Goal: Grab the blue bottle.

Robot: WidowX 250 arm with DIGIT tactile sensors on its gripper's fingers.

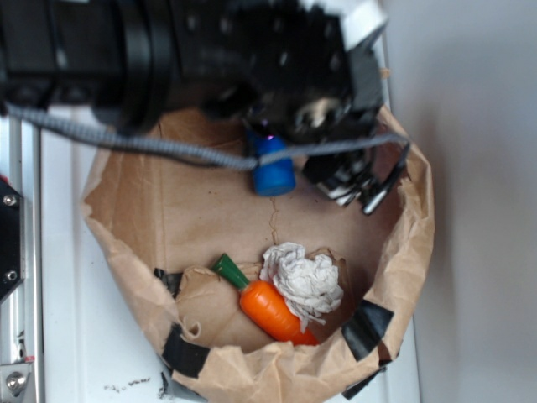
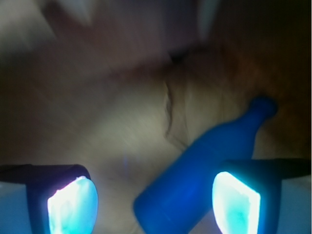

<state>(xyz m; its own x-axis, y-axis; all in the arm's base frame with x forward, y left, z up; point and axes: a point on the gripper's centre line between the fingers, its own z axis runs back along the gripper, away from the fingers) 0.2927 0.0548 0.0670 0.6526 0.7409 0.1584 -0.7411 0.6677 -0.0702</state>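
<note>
Because its two pads stand wide apart, the pincer (image 2: pixel 153 202) holds nothing yet; the bottle (image 2: pixel 204 168) lies slantwise between them, base nearer, neck pointing away, seemingly lined up for closing. Farther off spreads the paper bag (image 2: pixel 122 117) beneath it.
</note>
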